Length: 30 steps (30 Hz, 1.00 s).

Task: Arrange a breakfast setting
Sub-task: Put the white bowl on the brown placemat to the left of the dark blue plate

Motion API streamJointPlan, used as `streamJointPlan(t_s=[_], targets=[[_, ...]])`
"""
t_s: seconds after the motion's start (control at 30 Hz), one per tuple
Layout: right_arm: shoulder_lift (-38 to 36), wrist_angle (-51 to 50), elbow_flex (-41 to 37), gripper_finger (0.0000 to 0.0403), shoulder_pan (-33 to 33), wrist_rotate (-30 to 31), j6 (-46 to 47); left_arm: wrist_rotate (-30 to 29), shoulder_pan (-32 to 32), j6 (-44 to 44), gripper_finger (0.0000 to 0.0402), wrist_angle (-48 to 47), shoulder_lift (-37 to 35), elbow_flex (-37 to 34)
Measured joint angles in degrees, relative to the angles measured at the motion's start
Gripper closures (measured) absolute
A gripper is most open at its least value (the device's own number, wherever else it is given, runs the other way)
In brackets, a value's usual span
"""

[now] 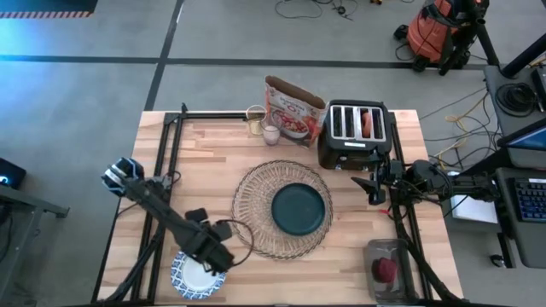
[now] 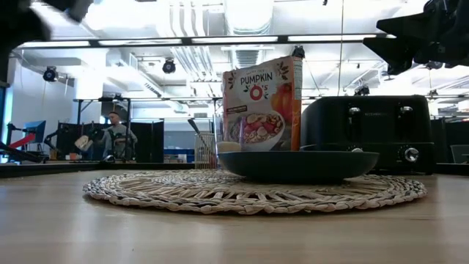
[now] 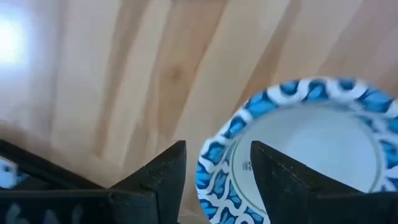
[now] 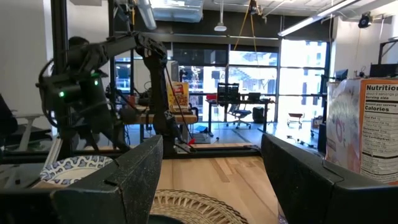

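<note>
The blue-and-white bowl stands on the table at the near left. My left gripper is open over its far rim. In the left wrist view one finger stands outside the rim and the other inside, with gaps on both sides. The dark teal plate lies on the round woven placemat. A small clear glass stands at the back. A red fruit lies in a clear tub at the near right. My right gripper is open and empty beside the toaster. I see no spoon.
The black toaster stands at the back right with something orange in one slot. The cereal bag and a jar stand to its left. Black frame rails run along both table sides. Bare wood lies between bowl and placemat.
</note>
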Motion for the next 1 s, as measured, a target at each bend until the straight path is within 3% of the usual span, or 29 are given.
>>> streamJointPlan(t_s=[0.23,0.57,0.8,1.0], targets=[[0.0,0.0,0.0,0.0142,0.0,0.0,0.0,4.0,-3.5,-1.3,0.0237,6.1,-3.1,-8.9],[0.0,0.0,0.0,0.0142,0.0,0.0,0.0,7.1,-4.0,3.2,0.0238,15.5,-5.0,-18.9],[0.0,0.0,0.0,0.0142,0.0,0.0,0.0,5.2,-4.0,5.2,0.0255,19.2,-5.0,-21.0],[0.0,0.0,0.0,0.0142,0.0,0.0,-0.1,5.2,-4.0,6.1,0.0293,21.6,-5.0,-21.3]])
